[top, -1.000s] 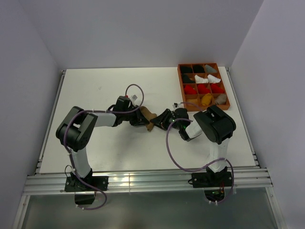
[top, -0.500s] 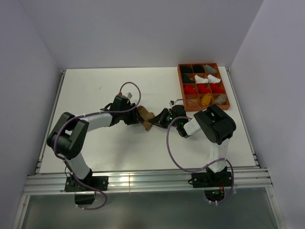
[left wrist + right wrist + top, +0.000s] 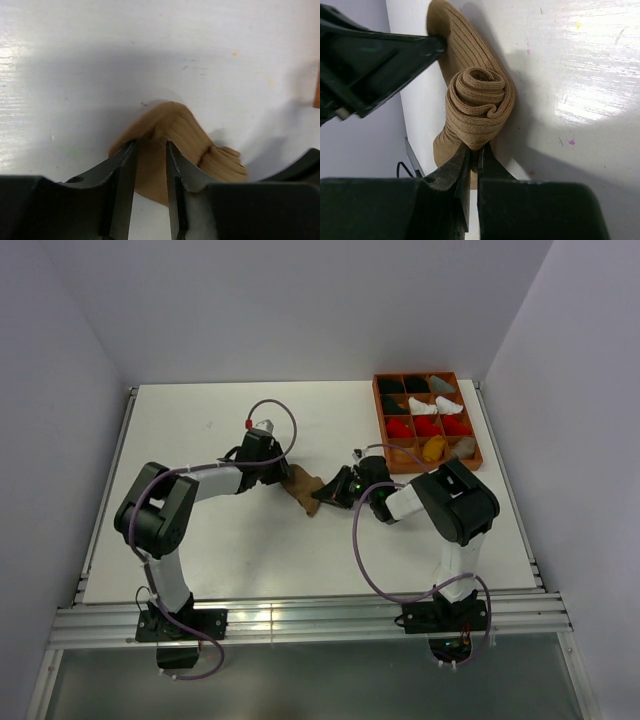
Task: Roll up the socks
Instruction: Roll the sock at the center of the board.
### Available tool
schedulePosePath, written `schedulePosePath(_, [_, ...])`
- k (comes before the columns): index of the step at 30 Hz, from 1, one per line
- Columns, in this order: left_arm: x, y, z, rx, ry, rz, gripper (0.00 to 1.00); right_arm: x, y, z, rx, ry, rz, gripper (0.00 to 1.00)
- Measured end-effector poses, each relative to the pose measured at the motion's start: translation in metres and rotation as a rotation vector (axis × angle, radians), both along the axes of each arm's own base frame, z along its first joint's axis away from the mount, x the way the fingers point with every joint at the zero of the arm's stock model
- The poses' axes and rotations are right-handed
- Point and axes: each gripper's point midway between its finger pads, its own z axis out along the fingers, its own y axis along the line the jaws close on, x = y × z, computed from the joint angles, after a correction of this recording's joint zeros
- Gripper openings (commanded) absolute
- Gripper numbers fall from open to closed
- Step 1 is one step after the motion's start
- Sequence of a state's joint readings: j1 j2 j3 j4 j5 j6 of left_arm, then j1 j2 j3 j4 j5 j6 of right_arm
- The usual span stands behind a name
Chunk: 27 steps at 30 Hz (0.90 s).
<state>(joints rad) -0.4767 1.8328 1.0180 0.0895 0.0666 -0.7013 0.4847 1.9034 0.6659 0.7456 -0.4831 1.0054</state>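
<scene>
From above, an orange tray (image 3: 377,415) sat at the bench's (image 3: 200,550) far right corner. Its compartments held black, grey, white and red bundles (image 3: 427,426), with a mustard sock (image 3: 433,448) in the near row. The light brown sock (image 3: 303,490) lay mid-bench between the left claw (image 3: 283,478) and the right claw (image 3: 335,489). The left wrist view showed fingers (image 3: 125,170) astride the sock's flat end; whether they pinched it I could not tell. The right wrist view showed that claw clenched on the rolled end.
</scene>
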Motion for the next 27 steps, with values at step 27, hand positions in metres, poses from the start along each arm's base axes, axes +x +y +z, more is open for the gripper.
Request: schedulePosePath(27, [-0.094, 0.028, 0.01, 0.001, -0.118, 0.122, 0.42, -0.014, -0.009, 0.004, -0.236, 0.108, 0.116, 0.0])
